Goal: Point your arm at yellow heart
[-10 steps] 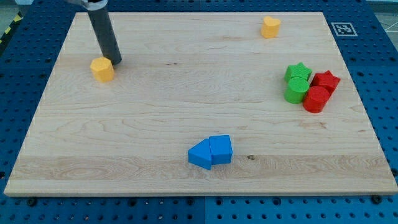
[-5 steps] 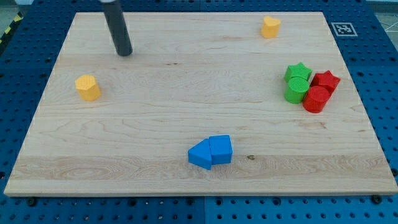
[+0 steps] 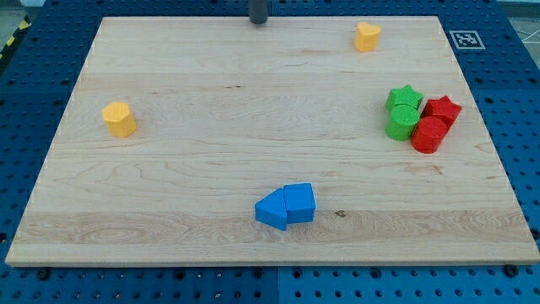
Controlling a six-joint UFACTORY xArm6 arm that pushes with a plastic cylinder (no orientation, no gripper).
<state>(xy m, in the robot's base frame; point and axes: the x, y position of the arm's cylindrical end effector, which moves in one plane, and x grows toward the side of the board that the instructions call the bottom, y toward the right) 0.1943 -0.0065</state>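
Pale wooden worktop (image 3: 211,101) is lying on a blue perforated base, its grain running across the frame. My tip (image 3: 258,22), a dark rod with no fingers whose state could be told, is sitting at the top centre, well left of the yellow heart (image 3: 366,36) in the upper right.

Light wooden board (image 3: 211,169) fills most of the view, grain running left-right, small dark knot near the bottom right of centre. It sits on a blue perforated base plate (image 3: 523,127) with a regular grid of holes, visible on all 4 sides. Square black-and-white fiducial marker (image 3: 465,39) lies on the blue plate just off the board's top right corner. Yellow-black hazard stripe (image 3: 10,42) at the view's top left edge. Lighting even and diffuse, soft shadows only.
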